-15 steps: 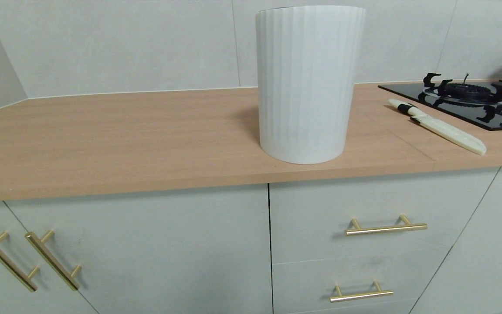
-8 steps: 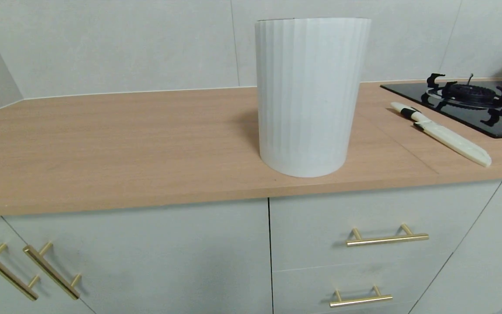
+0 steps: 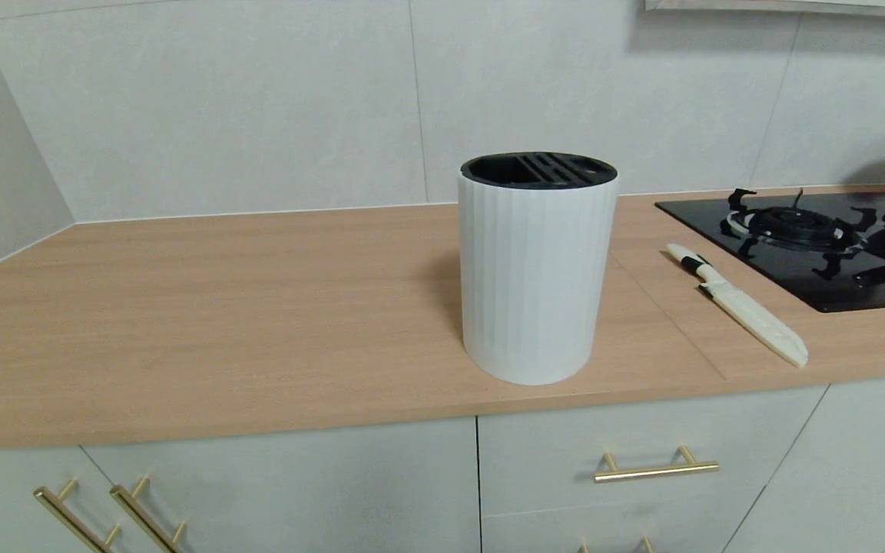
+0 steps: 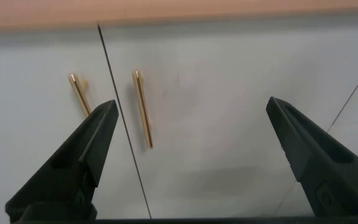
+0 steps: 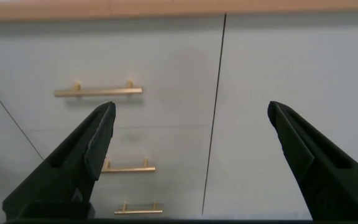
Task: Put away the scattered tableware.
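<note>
Knife block point(image 3: 536, 269) upright on counter point(image 3: 220, 307), knife point(image 3: 738, 303) lying nearby — left pincer point(image 4: 191, 102), right pincer point(image 5: 192, 104) spread, empty.

Knife point(image 3: 738, 305) on counter point(image 3: 220, 307), betw holder point(image 3: 537, 269) & stove point(image 3: 811, 242).

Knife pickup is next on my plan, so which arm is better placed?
Probably right: the knife lies on the counter right of the holder, by the stove, on that arm's side. Both open, the left gripper and right gripper face the cabinets.
</note>
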You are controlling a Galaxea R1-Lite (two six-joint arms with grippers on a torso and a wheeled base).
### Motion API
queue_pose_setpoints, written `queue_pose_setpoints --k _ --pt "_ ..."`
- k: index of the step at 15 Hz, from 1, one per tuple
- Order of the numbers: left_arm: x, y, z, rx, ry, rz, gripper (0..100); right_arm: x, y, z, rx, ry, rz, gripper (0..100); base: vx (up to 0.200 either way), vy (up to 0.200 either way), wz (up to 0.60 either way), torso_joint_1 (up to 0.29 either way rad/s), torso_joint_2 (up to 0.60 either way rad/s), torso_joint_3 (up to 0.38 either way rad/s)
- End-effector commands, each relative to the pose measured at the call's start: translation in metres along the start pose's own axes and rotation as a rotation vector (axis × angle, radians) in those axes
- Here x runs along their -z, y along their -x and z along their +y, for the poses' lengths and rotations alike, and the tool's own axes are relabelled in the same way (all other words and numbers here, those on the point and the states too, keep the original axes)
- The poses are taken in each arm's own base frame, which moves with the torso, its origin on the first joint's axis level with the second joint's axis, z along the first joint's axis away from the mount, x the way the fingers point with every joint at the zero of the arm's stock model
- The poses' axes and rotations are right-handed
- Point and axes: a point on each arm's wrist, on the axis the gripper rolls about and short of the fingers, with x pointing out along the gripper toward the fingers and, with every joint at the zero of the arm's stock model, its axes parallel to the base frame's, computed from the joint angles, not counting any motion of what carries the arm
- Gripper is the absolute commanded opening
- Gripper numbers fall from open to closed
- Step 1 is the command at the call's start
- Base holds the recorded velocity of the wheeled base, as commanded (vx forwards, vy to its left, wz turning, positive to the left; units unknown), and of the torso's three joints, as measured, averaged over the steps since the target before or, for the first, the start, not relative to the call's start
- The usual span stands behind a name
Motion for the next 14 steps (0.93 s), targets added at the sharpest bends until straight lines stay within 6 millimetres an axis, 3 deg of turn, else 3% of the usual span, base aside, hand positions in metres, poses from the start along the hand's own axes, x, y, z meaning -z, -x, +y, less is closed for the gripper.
queue_pose_setpoints --k 1,4,7,14 --pt "0.0 0.0 0.0 -0.001 0.002 0.0 100 0.0 -0.0001 0.0 0.0 0.001 0.001 100 0.0 0.0 0.0 0.178 -0.48 -0.29" --pt "0.0 0.0 0.0 -0.001 0.002 0.0 100 0.0 -0.0001 0.0 0.0 0.001 0.001 100 0.0 0.0 0.0 0.185 -0.48 -0.29" --pt "0.0 0.0 0.0 -0.002 0.003 0.0 100 0.0 -0.0001 0.0 0.0 0.001 0.001 100 0.0 -0.2 0.0 0.208 -0.5 -0.295" --pt "0.0 0.0 0.0 -0.001 0.003 0.0 100 0.0 -0.0001 0.0 -0.002 0.001 0.001 100 0.0 0.0 0.0 0.237 -0.52 -0.294"
